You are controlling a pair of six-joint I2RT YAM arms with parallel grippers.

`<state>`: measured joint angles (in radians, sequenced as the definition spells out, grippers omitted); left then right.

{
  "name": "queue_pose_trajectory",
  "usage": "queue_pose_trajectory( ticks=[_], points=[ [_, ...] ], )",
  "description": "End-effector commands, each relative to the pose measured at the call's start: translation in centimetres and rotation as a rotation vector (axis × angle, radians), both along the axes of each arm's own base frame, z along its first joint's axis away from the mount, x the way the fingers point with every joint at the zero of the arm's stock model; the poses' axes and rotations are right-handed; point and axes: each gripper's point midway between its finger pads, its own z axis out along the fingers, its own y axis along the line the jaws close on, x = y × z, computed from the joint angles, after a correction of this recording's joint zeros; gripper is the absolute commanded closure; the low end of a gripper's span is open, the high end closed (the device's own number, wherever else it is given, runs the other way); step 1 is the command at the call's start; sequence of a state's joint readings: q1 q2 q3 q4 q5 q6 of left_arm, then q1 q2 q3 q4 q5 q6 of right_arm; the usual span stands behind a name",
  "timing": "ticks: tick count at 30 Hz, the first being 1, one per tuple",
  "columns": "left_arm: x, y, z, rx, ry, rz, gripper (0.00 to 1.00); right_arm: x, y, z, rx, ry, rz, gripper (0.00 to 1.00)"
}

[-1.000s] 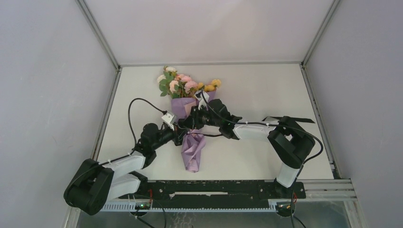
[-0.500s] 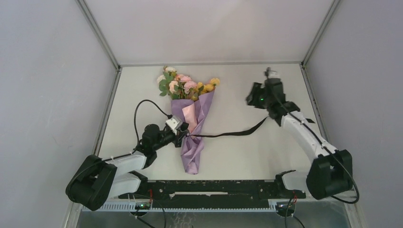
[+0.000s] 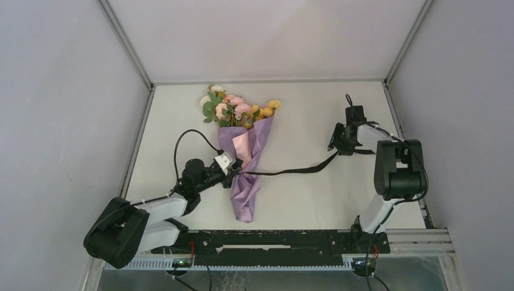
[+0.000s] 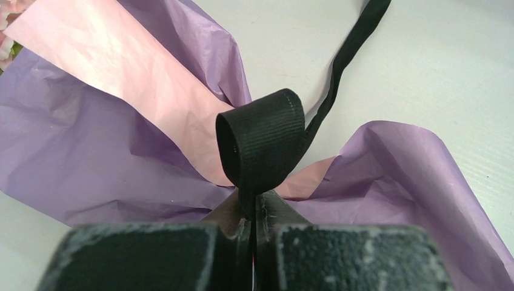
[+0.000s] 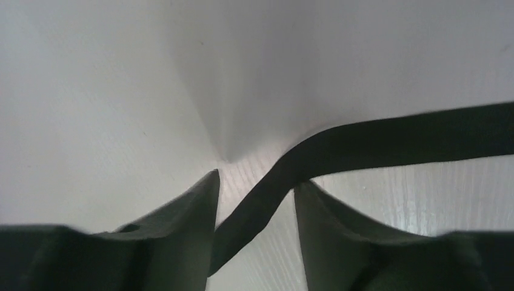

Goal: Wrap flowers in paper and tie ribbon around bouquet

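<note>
Table [image 3: 315, 109], purple-cone bouquet [image 3: 246, 185], L claw [image 4: 253, 212] pinching black ribbon [image 4: 262, 142] loop, R claw [image 5: 256, 182] parted astride it.

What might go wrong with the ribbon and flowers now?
The right end effector is open, with the narrow black ribbon lying loose between its fingers, so that end may slip out. The left end effector pinches only a small ribbon loop; a tug might pull it free or drag the purple paper bouquet sideways.

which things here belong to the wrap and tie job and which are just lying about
Job: bouquet, flowers, purple paper, ribbon.
Not the job: left arm's black cable, table.
</note>
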<state>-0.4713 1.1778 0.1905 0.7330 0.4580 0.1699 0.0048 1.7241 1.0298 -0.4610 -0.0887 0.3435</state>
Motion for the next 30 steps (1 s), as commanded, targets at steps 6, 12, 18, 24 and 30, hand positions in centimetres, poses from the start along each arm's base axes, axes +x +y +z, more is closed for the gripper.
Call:
queue_pose_trajectory(
  ticks=[6, 12, 18, 24, 30],
  points=[
    [-0.5, -0.5, 0.8, 0.003, -0.075, -0.048, 1.0, 2.4, 1.0, 4.9, 0.064, -0.13, 0.108, 1.0],
    [-0.9, -0.6, 0.8, 0.015, -0.096, -0.067, 1.0, 0.3, 15.8, 22.6, 0.251, -0.64, 0.654, 1.0],
    [-1.2, -0.8, 0.7, 0.039, -0.129, -0.102, 1.0, -6.1, 31.4, 33.8, 0.435, -0.976, 1.03, 1.0],
    [-2.0, -1.0, 0.8, 0.05, -0.162, -0.133, 1.0, -7.2, 42.3, 31.0, 0.527, -0.816, 1.16, 1.0],
    [-2.6, -0.9, 0.8, 0.05, -0.18, -0.144, 1.0, -6.1, 46.0, 26.7, 0.559, -0.656, 1.136, 0.93]
  ],
)
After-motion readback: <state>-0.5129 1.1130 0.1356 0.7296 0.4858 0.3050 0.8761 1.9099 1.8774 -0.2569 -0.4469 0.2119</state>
